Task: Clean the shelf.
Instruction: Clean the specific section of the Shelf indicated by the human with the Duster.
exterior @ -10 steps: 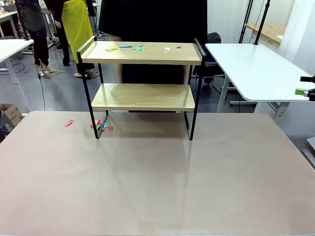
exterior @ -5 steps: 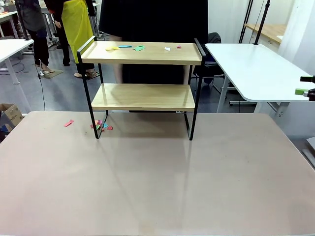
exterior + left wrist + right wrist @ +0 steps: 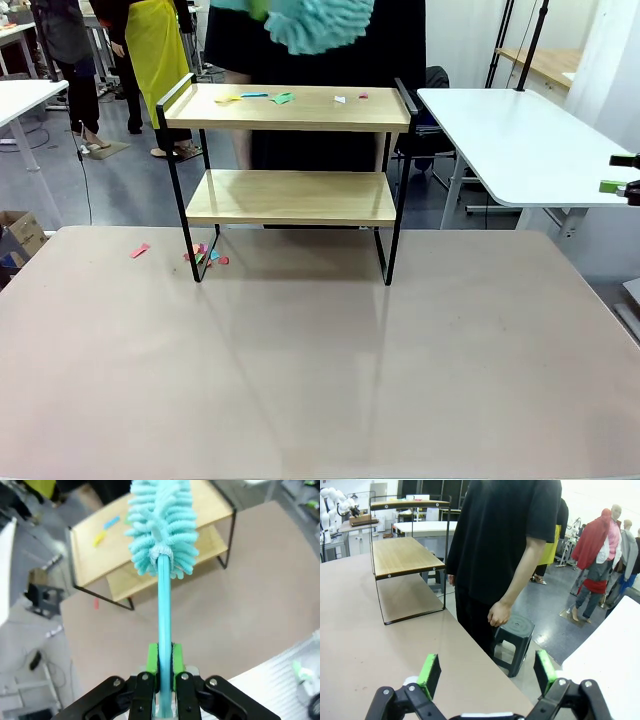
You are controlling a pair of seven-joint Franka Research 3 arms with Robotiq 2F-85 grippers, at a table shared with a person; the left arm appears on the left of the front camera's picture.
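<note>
The left tool [image 3: 164, 656] grips the thin handle of a fluffy turquoise microfibre duster [image 3: 161, 527], its head above the two-tier wooden shelf with black metal legs [image 3: 95, 555], which stands beyond the tool. The right tool [image 3: 487, 672] stands wide and empty, well apart from the shelf on the beige table [image 3: 350, 630].

1. Bright, even overhead light; the shelf [image 3: 290, 195] casts only a faint, soft shadow on the tabletop [image 3: 320, 380].
2. Motion blur smears the duster [image 3: 315, 25] at the front view's top centre.
3. Wrist views bow at their edges; the right wrist view's upper right is washed out.
</note>
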